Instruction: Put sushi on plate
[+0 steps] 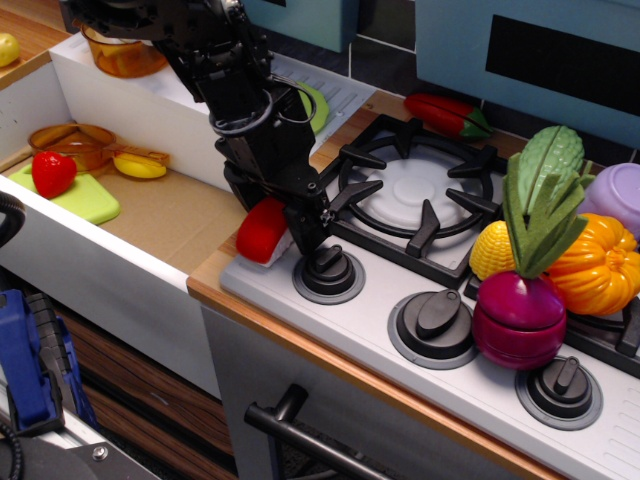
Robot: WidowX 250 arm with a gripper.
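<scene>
While the black gripper reaches down at the front left corner of the stove top, its jaws appear closed around the sushi, which sits tipped on its side just left of the leftmost stove knob. The nigiri's red dome faces left and toward the camera, with only a sliver of the white base showing along its right edge against the finger; whether it is lifted clear of the grey surface or resting on it cannot be told.

The relation that matters for the coming move is where the plate lies from here. The lime-green plate peeks out behind the arm, toward the back edge of the worktop on the white ledge, well apart from the sushi and mostly hidden by the arm. So the carry would run away from the front edge toward the back, past the burner grate's left side. The sushi's long axis runs roughly from front left to back right, in line with that path. The tilted grip looks shallow, so the piece could slip.
</scene>
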